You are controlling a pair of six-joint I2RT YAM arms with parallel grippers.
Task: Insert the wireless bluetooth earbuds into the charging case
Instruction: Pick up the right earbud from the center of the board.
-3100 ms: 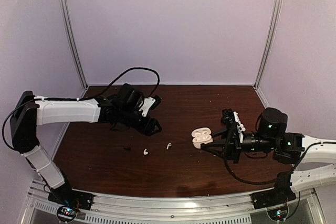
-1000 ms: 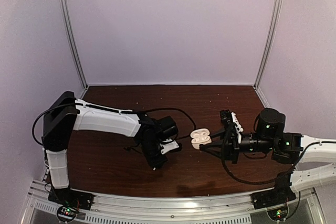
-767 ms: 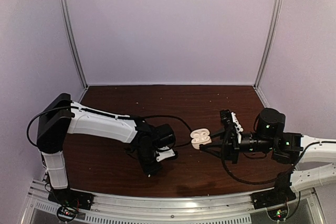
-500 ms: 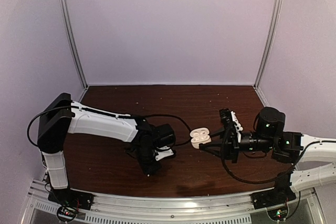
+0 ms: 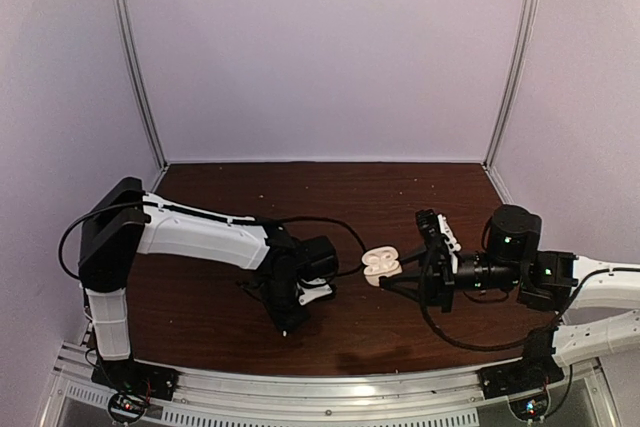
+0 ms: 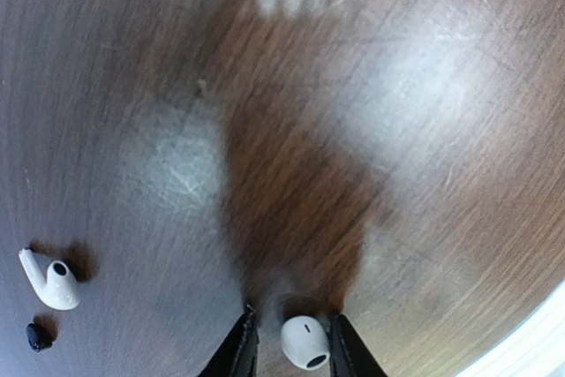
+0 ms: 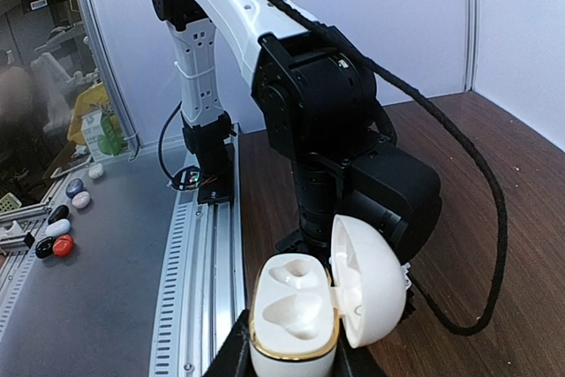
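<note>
Only the left wrist clearly shows the pinched earbud (image 6: 305, 342).

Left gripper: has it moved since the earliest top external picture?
Yes. The left gripper has come down the view, away from the back wall and toward the near rail.

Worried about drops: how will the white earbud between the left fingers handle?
The earbud looks glossy and rounded, so it may slip from a loose pinch. Tiny beside the fingers, likely very light. Pushed, it could roll.
</note>
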